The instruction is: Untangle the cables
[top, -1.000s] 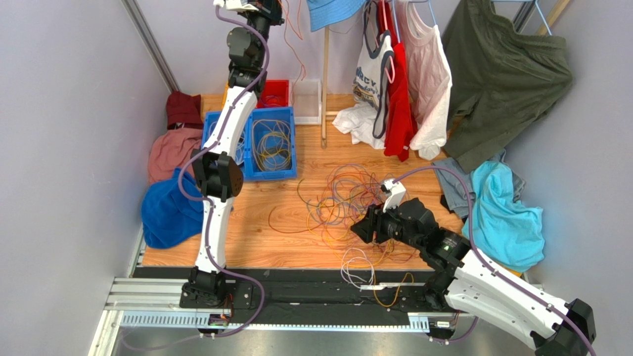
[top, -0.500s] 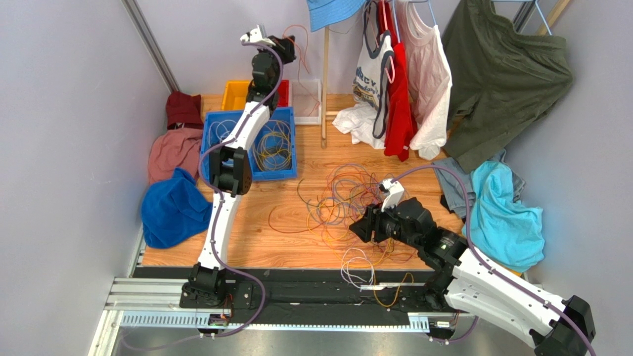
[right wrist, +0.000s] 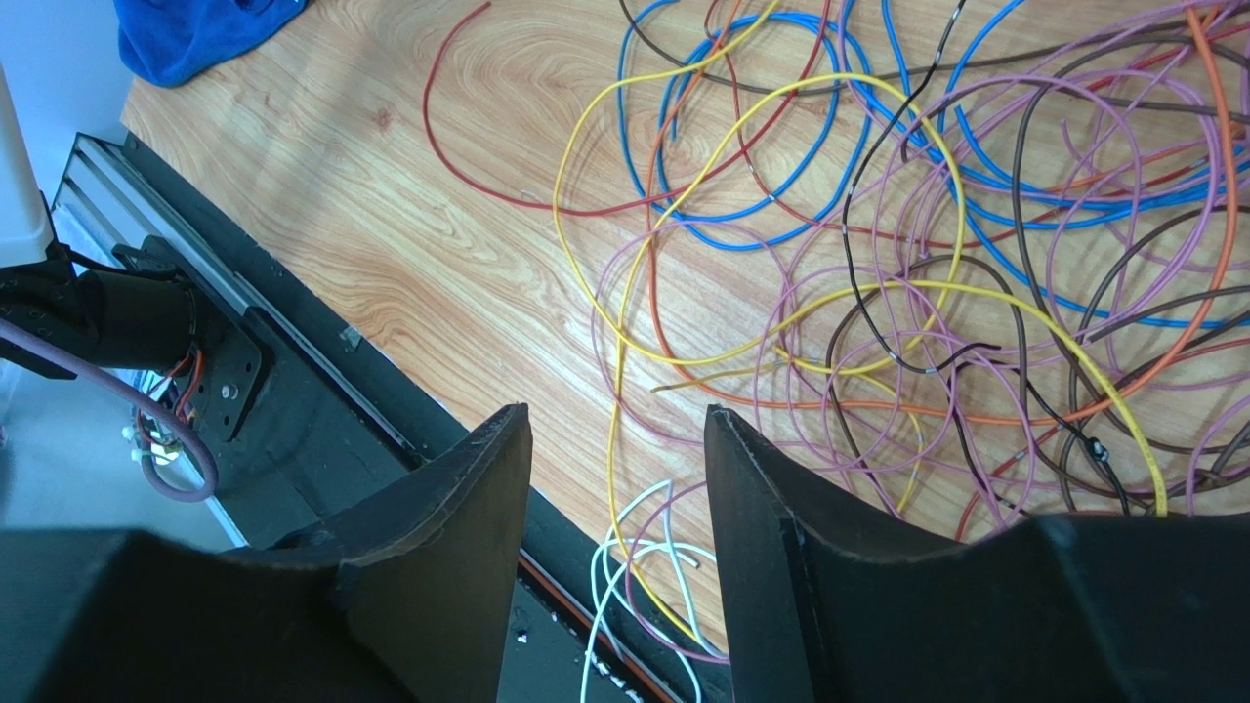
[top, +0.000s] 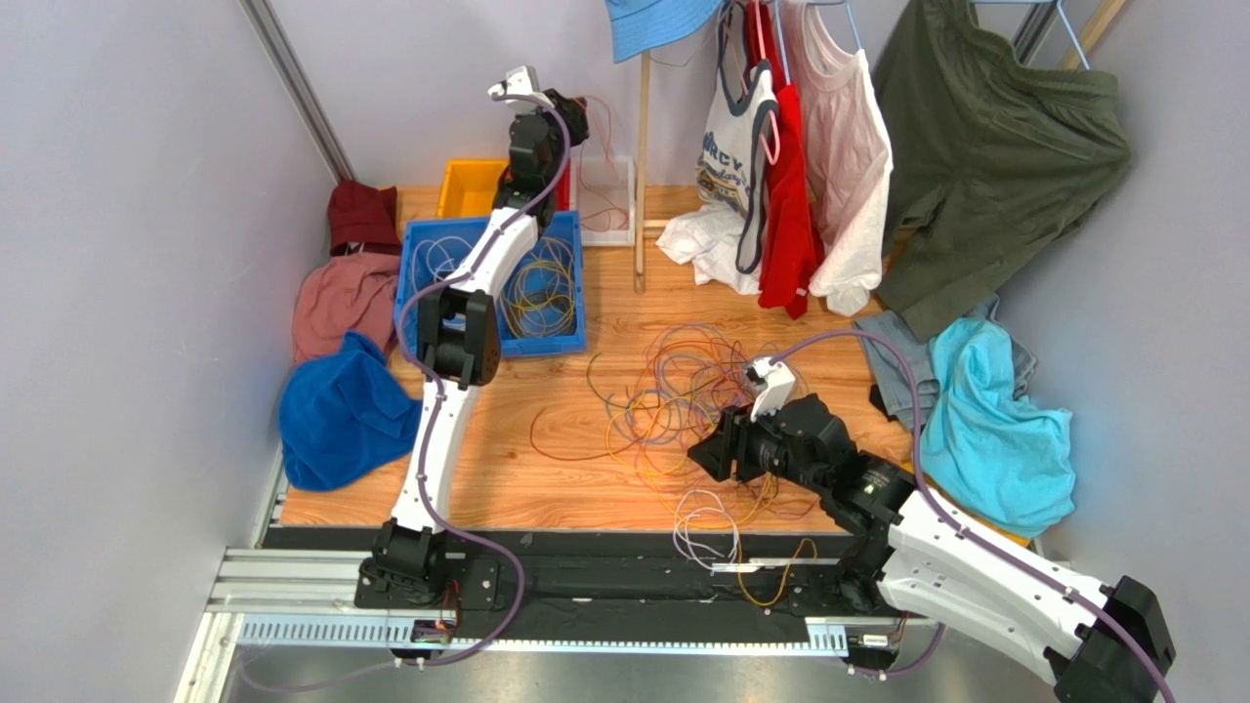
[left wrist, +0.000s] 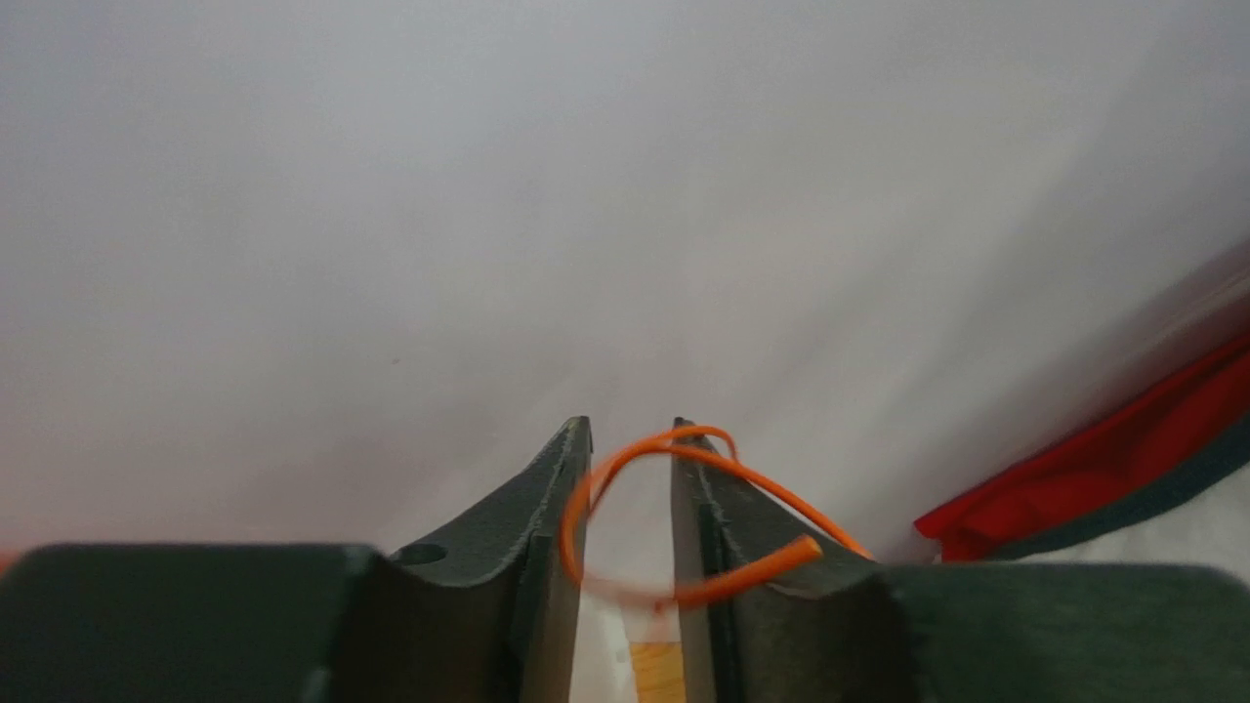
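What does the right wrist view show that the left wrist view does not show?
Only the right wrist view shows the tangled cables in yellow, blue, purple and brown on the wooden table, a blue cloth and the black rail. Only the left wrist view shows one orange cable looped between the fingers of the left pincer, a pale wall and a red cloth. Both show their own dark pincer with fingers apart; the right pincer holds nothing.

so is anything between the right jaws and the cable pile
Nothing visible. The right gripper hangs open at the near edge of the cable pile. Between its jaws wooden table, one yellow strand of the pile, white cables and the edge of the black rail show.
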Tool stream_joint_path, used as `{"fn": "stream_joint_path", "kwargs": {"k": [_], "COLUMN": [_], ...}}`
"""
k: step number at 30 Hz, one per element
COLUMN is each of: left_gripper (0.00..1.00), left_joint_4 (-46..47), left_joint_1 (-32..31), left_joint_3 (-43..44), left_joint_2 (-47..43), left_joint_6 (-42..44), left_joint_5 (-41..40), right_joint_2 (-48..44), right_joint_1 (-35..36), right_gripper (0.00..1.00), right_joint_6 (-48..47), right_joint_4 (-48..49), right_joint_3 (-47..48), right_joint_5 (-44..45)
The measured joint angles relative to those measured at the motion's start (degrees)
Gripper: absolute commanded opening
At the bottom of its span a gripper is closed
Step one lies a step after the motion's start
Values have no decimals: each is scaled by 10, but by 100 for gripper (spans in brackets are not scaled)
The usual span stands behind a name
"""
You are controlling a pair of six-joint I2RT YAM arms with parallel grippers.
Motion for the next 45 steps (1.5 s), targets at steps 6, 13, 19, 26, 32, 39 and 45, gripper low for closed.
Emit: {"fn": "stream_joint_path", "kwargs": {"k": [6, 13, 19, 26, 32, 39, 45], "left_gripper": [77, 80, 82, 94, 99, 99, 99], "left_joint_4": [-34, -90, -104, -99, -152, -257, -381], "left_joint_1": [-13, -25, -34, -64, -169, -315, -322], "left_joint_3": [-9, -2, -101, -374, -531, -648, -740], "left_joint_2": [-10, -38, -117, -334, -571, -770, -769], "left_joint_6": [33, 80, 113, 104, 101, 72, -23], "left_joint_5": [-5, -22, -58, -113, -160, -256, -231], "right_joint_2": [-1, -22, -25, -49, -62, -126, -132], "right_joint_1": [0, 0, 0, 0, 0, 0, 0], "right_gripper": [50, 50, 50, 50, 51, 60, 62], "right_joint_6": [11, 22, 32, 33, 21, 16, 22], "right_joint_4": [5, 7, 7, -3, -52, -86, -133], "right_joint_3": [-3, -18, -22, -26, 1, 32, 65], "right_joint_5": [-4, -4, -5, 11, 58, 119, 169]}}
